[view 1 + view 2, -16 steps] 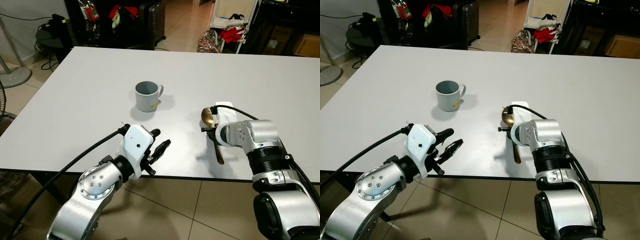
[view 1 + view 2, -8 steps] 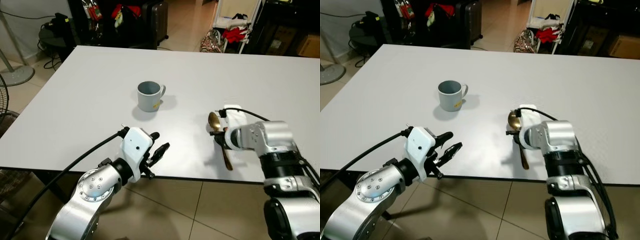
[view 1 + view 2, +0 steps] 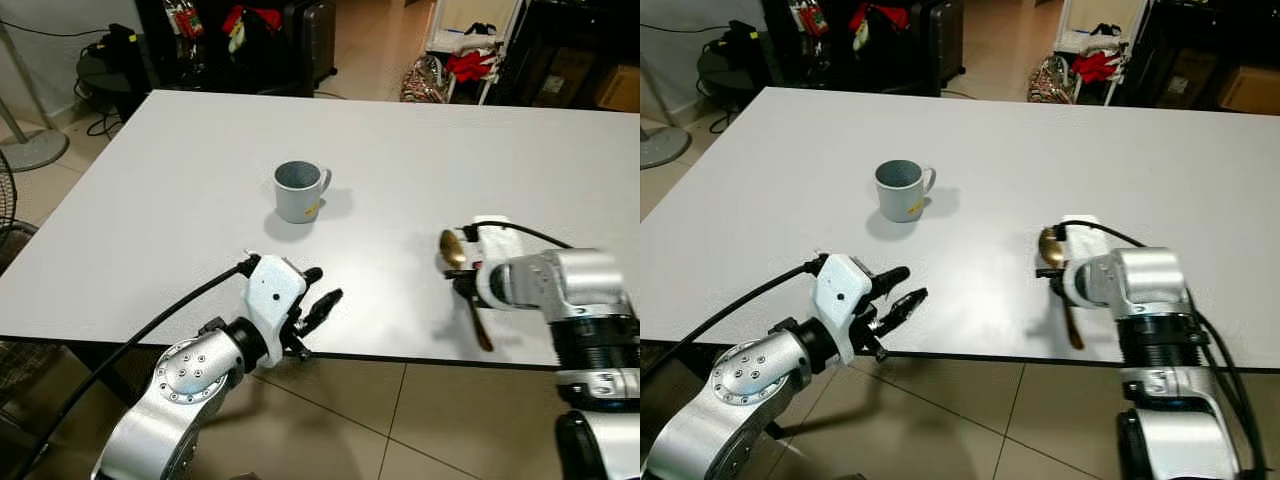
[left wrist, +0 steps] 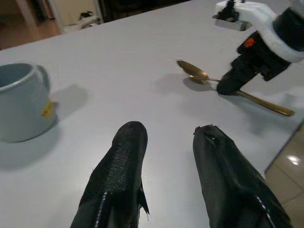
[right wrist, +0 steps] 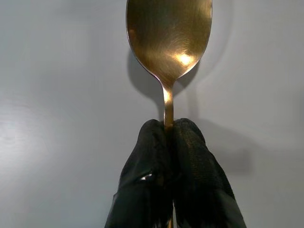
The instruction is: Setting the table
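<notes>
Brass-coloured and shiny, a long-handled metal spoon (image 5: 168, 42) is pinched by its neck between the pressed-together black fingers of the right gripper (image 5: 169, 137), just above the white rectangular table (image 3: 180, 180) and well to the right of the grey ceramic mug (image 3: 297, 190). The left gripper (image 3: 318, 300) is held at the table's near edge, nearer than the mug, its fingers (image 4: 118, 175) spread apart.

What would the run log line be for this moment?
right gripper: shut on gold metal spoon, above white table | left gripper: open, idle at near edge | grey ceramic mug: upright
</notes>
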Tool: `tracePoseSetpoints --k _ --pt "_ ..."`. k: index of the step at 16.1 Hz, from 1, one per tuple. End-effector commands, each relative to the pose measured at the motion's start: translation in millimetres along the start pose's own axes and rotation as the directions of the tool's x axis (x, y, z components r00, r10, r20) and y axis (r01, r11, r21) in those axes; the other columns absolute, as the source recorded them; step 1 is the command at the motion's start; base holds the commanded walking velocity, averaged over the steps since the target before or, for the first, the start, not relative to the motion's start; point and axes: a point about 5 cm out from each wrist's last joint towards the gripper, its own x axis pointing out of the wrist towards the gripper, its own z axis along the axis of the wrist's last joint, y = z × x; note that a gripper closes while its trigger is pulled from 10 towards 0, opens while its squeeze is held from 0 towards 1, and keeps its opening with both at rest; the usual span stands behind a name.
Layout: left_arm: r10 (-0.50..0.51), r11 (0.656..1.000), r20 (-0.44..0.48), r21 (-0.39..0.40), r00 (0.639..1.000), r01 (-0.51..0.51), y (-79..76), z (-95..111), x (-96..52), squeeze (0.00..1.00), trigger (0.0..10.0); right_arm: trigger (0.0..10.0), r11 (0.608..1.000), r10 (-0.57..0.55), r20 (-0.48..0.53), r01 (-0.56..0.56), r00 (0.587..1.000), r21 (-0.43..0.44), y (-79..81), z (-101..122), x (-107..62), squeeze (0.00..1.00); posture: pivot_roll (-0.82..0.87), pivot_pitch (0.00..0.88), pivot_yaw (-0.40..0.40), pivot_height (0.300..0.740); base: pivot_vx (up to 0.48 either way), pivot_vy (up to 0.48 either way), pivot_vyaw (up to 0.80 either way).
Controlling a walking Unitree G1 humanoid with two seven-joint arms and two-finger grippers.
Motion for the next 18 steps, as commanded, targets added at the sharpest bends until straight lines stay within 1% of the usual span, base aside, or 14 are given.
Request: tracePoseSetpoints --k 1,4,6,9,11,13,14,16,18 --pt "-0.028 1.0 0.024 0.009 0.999 0.028 -2.3 8.0 0.1 0.0 10.0 10.0 1.0 0.007 -0.017 -0.007 1.0 -0.009 0.4 -5.7 1.6 0.0 -0.09 0.062 0.008 0.74 0.0 0.0 0.0" --pt "-0.044 0.999 0.015 0.008 0.999 0.044 -2.0 7.9 -1.3 0.0 10.0 10.0 0.999 0.025 -0.004 -0.025 1.0 -0.02 4.3 -4.2 3.7 0.0 -0.08 0.063 0.007 0.74 0.0 0.0 0.0" --pt "-0.067 0.998 0.002 -0.01 0.998 0.067 -3.4 6.3 -2.8 0.0 10.0 10.0 0.999 0.029 0.006 -0.029 1.0 -0.029 6.2 -2.2 5.8 0.0 -0.08 0.061 0.009 0.74 0.0 0.0 0.0" --pt "-0.073 0.997 0.0 -0.014 0.997 0.073 -2.8 6.3 -2.7 0.0 10.0 10.0 0.999 0.028 0.004 -0.028 1.0 -0.033 6.4 -1.2 7.7 0.0 -0.08 0.062 0.009 0.74 0.0 0.0 0.0" --pt "-0.1 0.992 0.023 -0.08 0.995 0.102 -1.7 2.5 -2.1 0.0 10.0 10.0 0.999 0.03 0.003 -0.03 1.0 -0.033 7.5 -1.0 8.9 0.0 -0.08 0.063 0.006 0.74 0.0 0.0 0.0" --pt "-0.123 0.991 -0.016 -0.046 0.992 0.122 1.4 -3.4 -3.0 0.0 10.0 10.0 0.999 0.033 0.002 -0.033 0.999 -0.033 8.0 -1.1 9.6 0.0 -0.08 0.064 0.006 0.74 0.0 0.0 0.0" --pt "-0.127 0.991 -0.022 -0.042 0.992 0.126 2.8 -4.0 -3.6 0.0 10.0 10.0 0.999 0.034 0.002 -0.034 0.999 -0.033 8.3 -1.1 9.8 0.0 -0.08 0.063 0.006 0.74 0.0 0.0 0.0" --pt "-0.132 0.991 -0.018 -0.042 0.991 0.131 6.6 -2.4 -4.0 0.0 10.0 10.0 0.999 0.035 0.003 -0.035 0.999 -0.032 8.3 -0.8 10.3 0.0 -0.08 0.063 0.007 0.74 0.0 0.0 0.0" --pt "-0.137 0.99 -0.014 -0.045 0.99 0.137 6.7 -2.6 -3.7 0.0 10.0 10.0 0.999 0.038 0.002 -0.038 0.999 -0.028 8.7 -1.2 10.9 0.0 -0.08 0.058 0.009 0.74 0.0 0.0 0.0"
